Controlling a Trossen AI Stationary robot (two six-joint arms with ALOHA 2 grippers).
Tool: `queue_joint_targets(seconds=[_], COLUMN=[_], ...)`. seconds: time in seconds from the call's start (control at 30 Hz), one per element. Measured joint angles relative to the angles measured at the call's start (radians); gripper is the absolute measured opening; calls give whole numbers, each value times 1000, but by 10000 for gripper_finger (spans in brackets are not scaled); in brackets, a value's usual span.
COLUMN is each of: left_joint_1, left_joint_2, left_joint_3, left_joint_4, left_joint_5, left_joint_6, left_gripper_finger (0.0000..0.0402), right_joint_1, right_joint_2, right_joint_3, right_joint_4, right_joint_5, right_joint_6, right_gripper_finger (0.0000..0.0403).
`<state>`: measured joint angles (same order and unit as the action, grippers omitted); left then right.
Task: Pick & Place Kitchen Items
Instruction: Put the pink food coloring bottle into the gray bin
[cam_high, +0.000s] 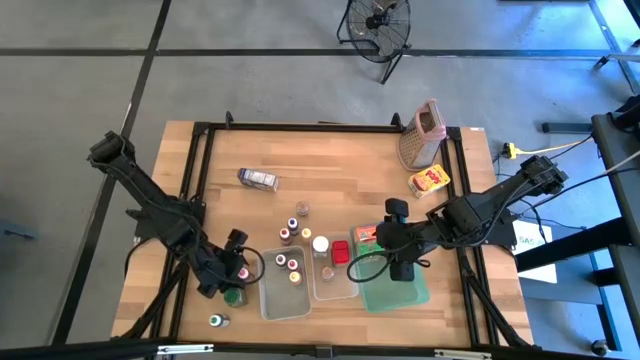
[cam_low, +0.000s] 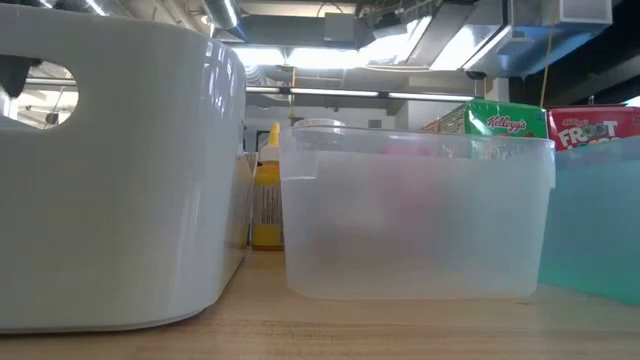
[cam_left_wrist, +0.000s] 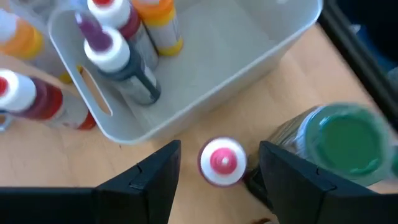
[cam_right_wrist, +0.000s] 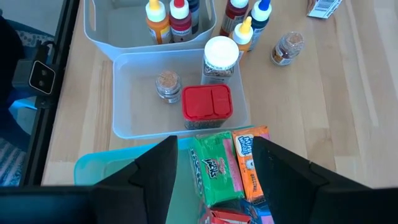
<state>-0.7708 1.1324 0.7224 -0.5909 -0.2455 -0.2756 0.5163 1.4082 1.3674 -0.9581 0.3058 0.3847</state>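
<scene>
Presently my left end effector (cam_left_wrist: 217, 171) hangs spread around a small bottle (cam_left_wrist: 222, 162), white cap with pink centre, upright on the surface (cam_left_wrist: 37, 162) beside the grey tub (cam_left_wrist: 249, 56). Right end effector (cam_right_wrist: 214, 165) spread over cartons (cam_right_wrist: 230, 165).

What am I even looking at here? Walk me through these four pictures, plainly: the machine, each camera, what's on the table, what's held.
This is a robot with two dark arms at a wooden table. One camera looks straight down, one sits at table height, and one rides on each wrist.

From above, the left gripper hovers beside a grey tub of small bottles. Its wrist camera shows open fingers either side of a pink-capped bottle, not gripping, with a green-capped jar alongside.

The right gripper is open above cereal cartons on a green tray, holding nothing. Nearby stand a clear tub, a red-lidded jar and a metal grater.
</scene>
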Motion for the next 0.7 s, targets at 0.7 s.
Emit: queue_joint_targets(seconds=[0.7], left_joint_1=[3], left_joint_2=[-25], left_joint_3=[-96], left_joint_4=[138], left_joint_5=[31], left_joint_6=[45], left_gripper_finger=[212], right_joint_1=[-8], right_joint_2=[0], right_joint_3=[0], right_joint_4=[-1], right_joint_5=[13], right_joint_6=[0], right_gripper_finger=[211])
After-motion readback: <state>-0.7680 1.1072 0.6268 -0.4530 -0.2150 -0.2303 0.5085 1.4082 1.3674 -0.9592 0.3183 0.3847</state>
